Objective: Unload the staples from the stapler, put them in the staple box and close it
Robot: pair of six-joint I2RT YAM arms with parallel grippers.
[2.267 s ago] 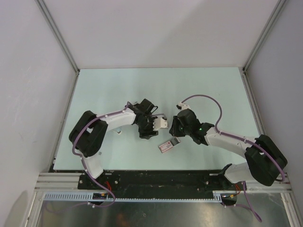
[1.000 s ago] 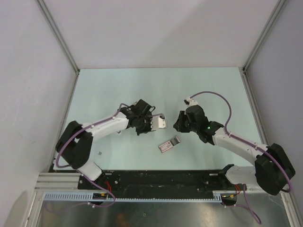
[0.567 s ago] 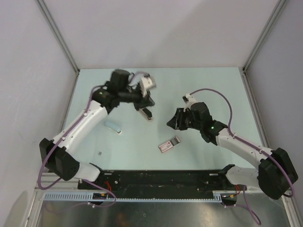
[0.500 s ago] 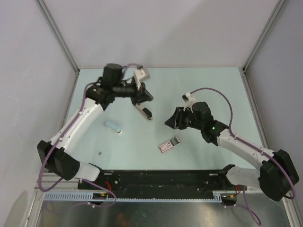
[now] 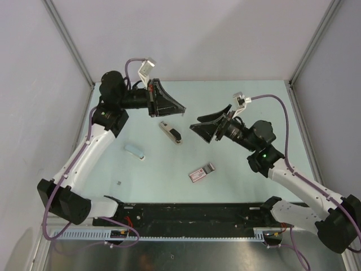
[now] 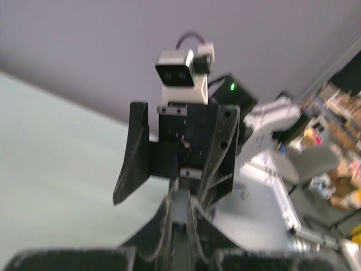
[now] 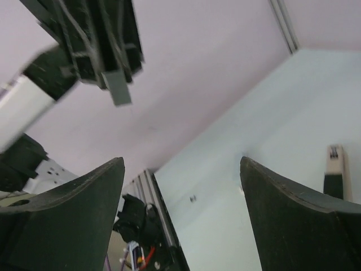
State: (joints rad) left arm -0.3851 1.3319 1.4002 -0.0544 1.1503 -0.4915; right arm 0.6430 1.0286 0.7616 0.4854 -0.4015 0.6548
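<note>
The stapler (image 5: 170,132), black with a silvery end, lies flat on the table between the two raised arms; it also shows at the right edge of the right wrist view as the stapler (image 7: 337,164). My left gripper (image 5: 181,109) hangs high above it, pointing right, shut on a short grey strip (image 7: 118,90) that looks like the staples (image 6: 186,210). Facing it from the right, my right gripper (image 5: 198,125) is in the air with its fingers wide apart and nothing between them; its own view shows the same gap (image 7: 180,169).
A flat pinkish-red and white box (image 5: 201,172) lies near the front of the table. A small pale-blue piece (image 5: 134,151) sits left of the stapler, and a tiny dark bit (image 5: 119,183) lies nearer the front left. Walls close in the table on three sides.
My left arm rose up with the grey strip, leaving the stapler on the table. My right gripper lifted and opened wide.
</note>
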